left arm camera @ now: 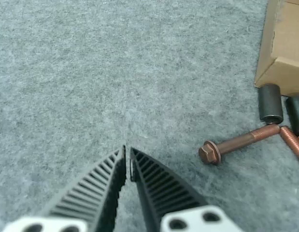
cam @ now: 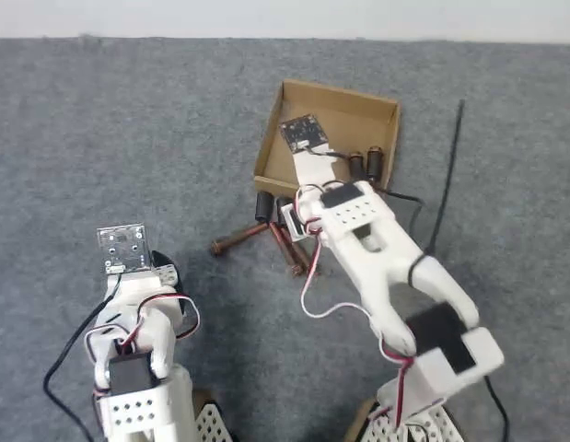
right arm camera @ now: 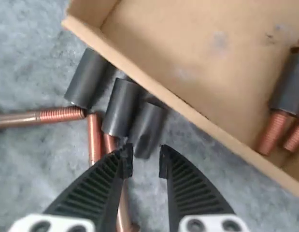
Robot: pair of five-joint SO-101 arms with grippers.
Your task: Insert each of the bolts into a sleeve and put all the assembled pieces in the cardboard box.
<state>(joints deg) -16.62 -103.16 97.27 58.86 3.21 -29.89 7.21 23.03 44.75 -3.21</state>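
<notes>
Right hand (right arm camera: 142,157), parted and empty, hangs over sleeves (right arm camera: 148,126) beside the cardboard box (right arm camera: 197,48), likely to grasp one; left hand (left arm camera: 127,152) clenched, empty.

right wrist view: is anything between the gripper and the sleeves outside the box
Nothing visible does. The right gripper sits open right at the nearest sleeve. The cardboard box wall stands between those sleeves and the box floor.

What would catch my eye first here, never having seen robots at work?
A cardboard box sits toward the far side of the grey mat, two sleeved bolts inside it. Against its near wall lies a huddle of copper bolts and black sleeves, the right gripper open just over them.
</notes>
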